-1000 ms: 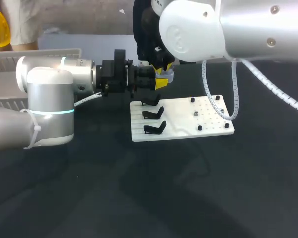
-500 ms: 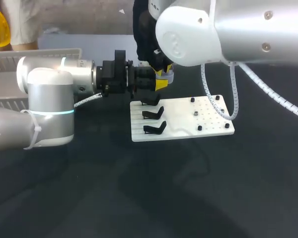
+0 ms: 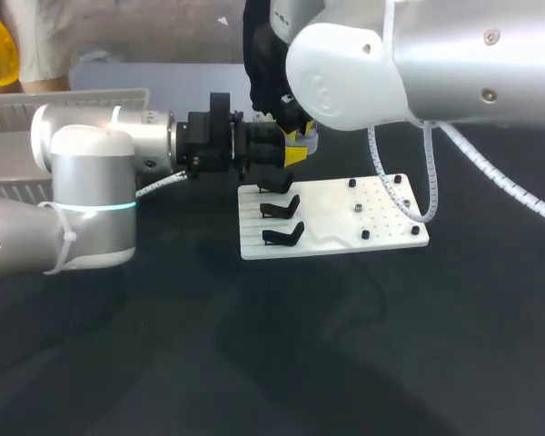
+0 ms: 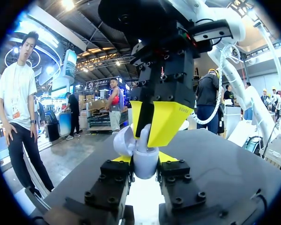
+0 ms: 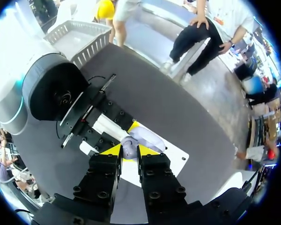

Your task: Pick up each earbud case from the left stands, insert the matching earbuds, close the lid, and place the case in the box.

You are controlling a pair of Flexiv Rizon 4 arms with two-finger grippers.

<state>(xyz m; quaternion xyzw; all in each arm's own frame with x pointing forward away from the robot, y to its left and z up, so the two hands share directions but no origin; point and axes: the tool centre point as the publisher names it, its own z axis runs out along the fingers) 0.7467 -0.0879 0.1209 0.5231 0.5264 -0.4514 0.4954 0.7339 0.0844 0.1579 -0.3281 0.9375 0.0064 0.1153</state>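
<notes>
Head view: the left arm [image 3: 91,195] comes in level from the left. Its left fingers [image 3: 291,156] are clamped on the pale case [image 3: 309,139], which is held in the air just above the far edge of the white board [image 3: 345,222]. The right arm [image 3: 436,64] comes in from the right and hangs over the same spot, with the right fingers [image 3: 296,133] pointing down right at the case. Three black stands [image 3: 280,210] sit in a row on the board's left side, all bare. The board lies on the dark desk [image 3: 300,354]. The grey box [image 3: 82,95] sits at the far left, well apart from the case.

Left wrist view: the left fingers [image 4: 124,159] press the case [image 4: 145,166] from both sides. Its lid [image 4: 122,140] is swung open to one side. The right fingers [image 4: 166,119] come down from above, nearly closed, with a small pale earbud [image 4: 144,135] pinched between the tips and reaching down to the case's open top.

Right wrist view: the right fingers [image 5: 113,151] stand close together with only a narrow gap. The case [image 5: 129,146] shows just ahead of the gap, with the lid [image 5: 149,137] open. The left fingers [image 5: 113,123] reach it from the side. The board [image 5: 180,157] lies under the case, and the box [image 5: 79,35] is beyond the left arm [image 5: 49,93].
</notes>
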